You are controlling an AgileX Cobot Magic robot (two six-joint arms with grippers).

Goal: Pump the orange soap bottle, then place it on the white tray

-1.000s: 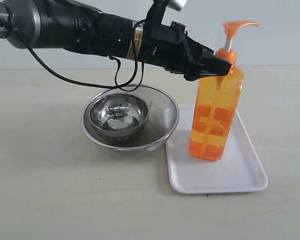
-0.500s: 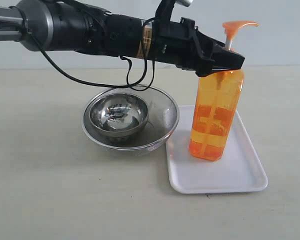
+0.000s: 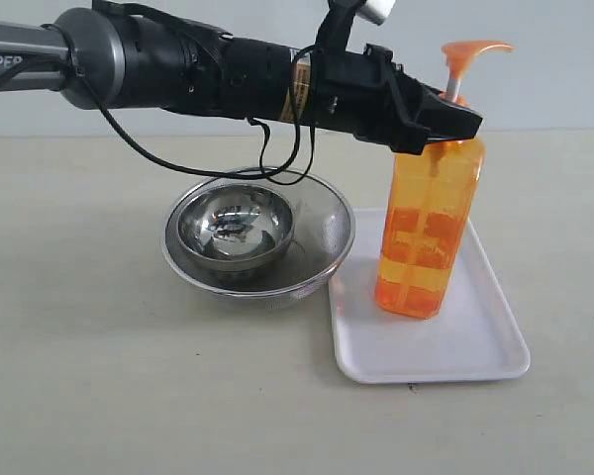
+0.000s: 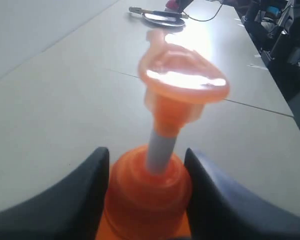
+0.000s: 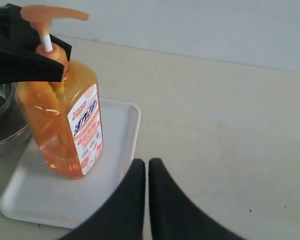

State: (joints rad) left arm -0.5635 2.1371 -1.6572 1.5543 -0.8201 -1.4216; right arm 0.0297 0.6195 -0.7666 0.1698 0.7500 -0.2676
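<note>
The orange soap bottle point(image 3: 426, 228) stands upright on the white tray point(image 3: 485, 346), its pump head point(image 3: 470, 49) raised on the white stem. My left gripper point(image 3: 455, 124) reaches in from the left at the bottle's neck. In the left wrist view its two black fingers point(image 4: 146, 151) press against both sides of the orange collar point(image 4: 140, 190), below the pump head point(image 4: 182, 75). My right gripper point(image 5: 147, 167) is shut and empty, hovering near the tray's edge point(image 5: 132, 130), apart from the bottle point(image 5: 60, 115).
A steel bowl point(image 3: 236, 228) sits inside a wider mesh bowl point(image 3: 327, 213) just left of the tray. A black cable point(image 3: 267, 163) hangs from the left arm above them. Bare tabletop point(image 3: 99, 376) lies in front and to the left.
The left gripper has slid right along the bottle's neck and its fingers have closed in onto the collar. The bottle and the right gripper have stayed put.
</note>
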